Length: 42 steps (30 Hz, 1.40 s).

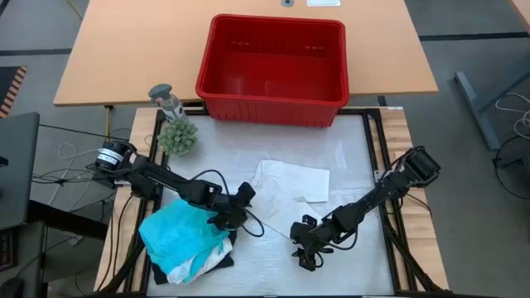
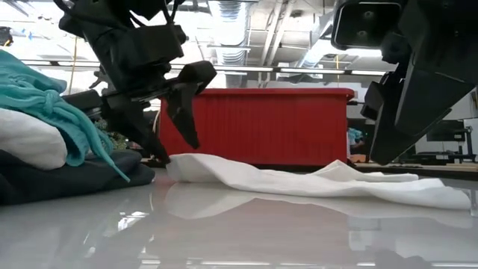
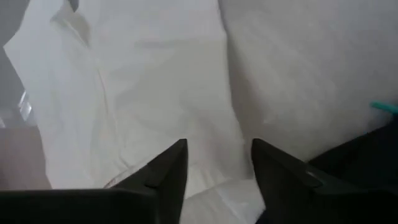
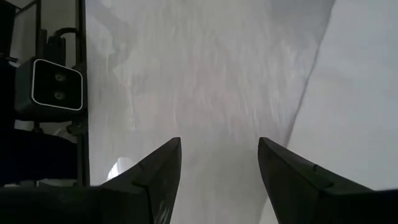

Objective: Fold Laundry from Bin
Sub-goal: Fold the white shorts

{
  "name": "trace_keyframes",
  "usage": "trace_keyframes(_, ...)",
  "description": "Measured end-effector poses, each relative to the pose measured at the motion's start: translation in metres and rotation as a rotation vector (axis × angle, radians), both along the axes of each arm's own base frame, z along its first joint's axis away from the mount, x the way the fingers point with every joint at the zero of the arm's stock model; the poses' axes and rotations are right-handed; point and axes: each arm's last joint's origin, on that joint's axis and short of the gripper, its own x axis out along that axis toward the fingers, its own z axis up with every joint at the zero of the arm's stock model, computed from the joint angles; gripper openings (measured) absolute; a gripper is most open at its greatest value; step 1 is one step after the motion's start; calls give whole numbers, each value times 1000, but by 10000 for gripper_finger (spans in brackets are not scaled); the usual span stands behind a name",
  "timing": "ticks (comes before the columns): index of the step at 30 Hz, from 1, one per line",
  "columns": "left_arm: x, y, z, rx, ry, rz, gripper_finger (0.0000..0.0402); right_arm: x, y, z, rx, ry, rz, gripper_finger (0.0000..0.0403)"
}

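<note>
From above, the red bin point(image 1: 273, 70) sits at the top middle of the picture, and no clothes show inside it. A white cloth point(image 1: 291, 182) lies spread flat in the middle of the table. At the lower left is a pile: a teal cloth point(image 1: 178, 234) on top, with a bit of white cloth and a black cloth point(image 1: 166, 273) under it. A small green plant point(image 1: 177, 136) stands at the left, near the bin's corner. The left gripper point(image 1: 236, 207) is between the pile and the white cloth, close to the cloth's left edge. The right gripper point(image 1: 305, 246) is in the lower middle, just below the white cloth.

From the table level, the white cloth point(image 2: 314, 181) lies low across the middle, with the bin point(image 2: 258, 125) behind it. The pile is at the left edge, teal cloth point(image 2: 45, 104) on top. The left gripper point(image 2: 168, 127) hangs just over the cloth's left end, its fingers apart and holding nothing. Part of the right arm fills the upper right.

In the left wrist picture, two dark fingers point(image 3: 161, 177) stand a little apart above the white cloth point(image 3: 137, 93), gripping nothing.

In the right wrist picture, the fingers point(image 4: 155, 171) are spread wide over the bare table, with the white cloth's edge point(image 4: 360, 112) at the right side. They hold nothing.
</note>
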Motion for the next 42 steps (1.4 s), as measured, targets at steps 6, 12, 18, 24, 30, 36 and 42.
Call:
trace_keyframes(6,1,-1,1,-62,-7,2,84,0,1,0,36,14,-40,235)
trace_keyframes(12,0,-1,0,-74,2,18,13,0,3,1,53,7,-44,233)
trace_keyframes(18,0,0,0,-71,-2,46,1,3,5,8,66,8,-55,212)
trace_keyframes(24,0,0,0,-101,-5,86,0,-3,5,19,-29,189,-37,206)
trace_keyframes(30,0,0,0,-113,-5,102,0,-7,1,23,-87,272,-43,218)
trace_keyframes(36,0,0,0,-111,-1,103,0,-6,0,23,-120,251,-69,221)
trace_keyframes(42,0,3,0,-110,1,113,0,-4,3,11,-168,256,-65,221)
